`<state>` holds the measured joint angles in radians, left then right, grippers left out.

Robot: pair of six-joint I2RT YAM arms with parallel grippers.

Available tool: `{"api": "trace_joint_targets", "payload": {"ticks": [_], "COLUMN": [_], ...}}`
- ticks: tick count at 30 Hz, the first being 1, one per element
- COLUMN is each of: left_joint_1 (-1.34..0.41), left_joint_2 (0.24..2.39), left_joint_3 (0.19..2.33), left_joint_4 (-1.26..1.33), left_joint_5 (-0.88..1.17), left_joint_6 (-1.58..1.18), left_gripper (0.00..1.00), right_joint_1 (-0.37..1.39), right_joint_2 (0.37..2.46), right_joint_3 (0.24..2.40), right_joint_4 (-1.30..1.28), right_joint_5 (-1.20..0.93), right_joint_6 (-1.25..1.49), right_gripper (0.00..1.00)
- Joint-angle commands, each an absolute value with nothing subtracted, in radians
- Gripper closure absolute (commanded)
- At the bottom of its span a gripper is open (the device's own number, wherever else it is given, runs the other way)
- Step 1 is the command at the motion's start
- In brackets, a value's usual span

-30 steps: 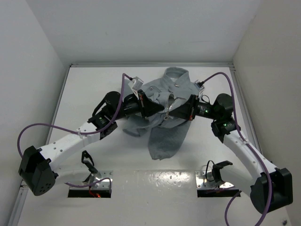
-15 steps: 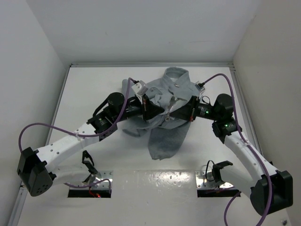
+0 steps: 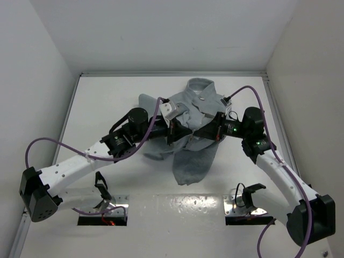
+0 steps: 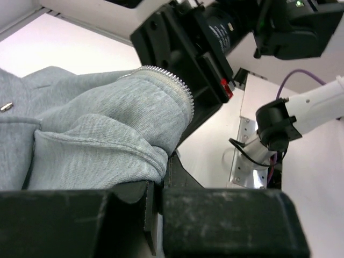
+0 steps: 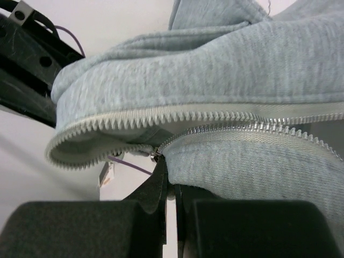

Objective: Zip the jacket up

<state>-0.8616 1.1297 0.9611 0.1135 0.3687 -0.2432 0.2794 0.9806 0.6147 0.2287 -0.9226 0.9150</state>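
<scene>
Both arms meet nose to nose over the table [image 3: 107, 102], with the jacket [image 3: 194, 161] bunched between them and spilling out below. The left gripper [image 4: 159, 174] has its fingers clamped together on a thick fold of grey fabric, and the zipper edge [image 4: 172, 80] curls just above its tips. The right gripper [image 5: 167, 180] is pinched almost fully closed at the small metal slider [image 5: 156, 156]. Two rows of teeth [image 5: 226, 119] run off to its right, unmeshed.

the jacket [image 3: 192, 161] lies crumpled mid-table, light grey, collar far, hem near; its zipper [image 5: 226, 121] is open, the two tooth rows meeting only at one end.
</scene>
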Motion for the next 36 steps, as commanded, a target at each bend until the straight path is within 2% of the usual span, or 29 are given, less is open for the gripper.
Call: {"api": "trace_joint_targets", "payload": {"ticks": [1,7,16,24,31,36], "left_joint_1": [-0.897,-0.907,-0.89,-0.881,-0.824,-0.813], "left_joint_2": [1.118,1.109,1.1,1.12,1.086,1.074], "left_joint_3": [1.009,0.988,0.934,0.925,0.847,0.818], "left_joint_4": [0.112,0.103,0.081,0.078,0.259,0.322], "left_joint_5": [0.416,0.393,0.299,0.377,0.585,0.633], "left_joint_6": [-0.176,-0.186,-0.228,-0.25,-0.391,-0.446], "left_gripper": [1.0,1.0,1.0,1.0,1.0,1.0], "right_joint_1": [0.287,0.287,0.29,0.302,0.308,0.31], "right_joint_2": [0.956,0.934,0.888,0.882,0.882,0.876], "right_joint_3": [0.677,0.649,0.657,0.646,0.615,0.601], "right_joint_4": [0.273,0.382,0.403,0.388,0.403,0.403], "right_joint_5": [-0.884,-0.876,-0.896,-0.913,-0.917,-0.917], "right_joint_6": [0.893,0.952,0.931,0.893,0.851,0.819], "right_gripper": [1.0,1.0,1.0,1.0,1.0,1.0]}}
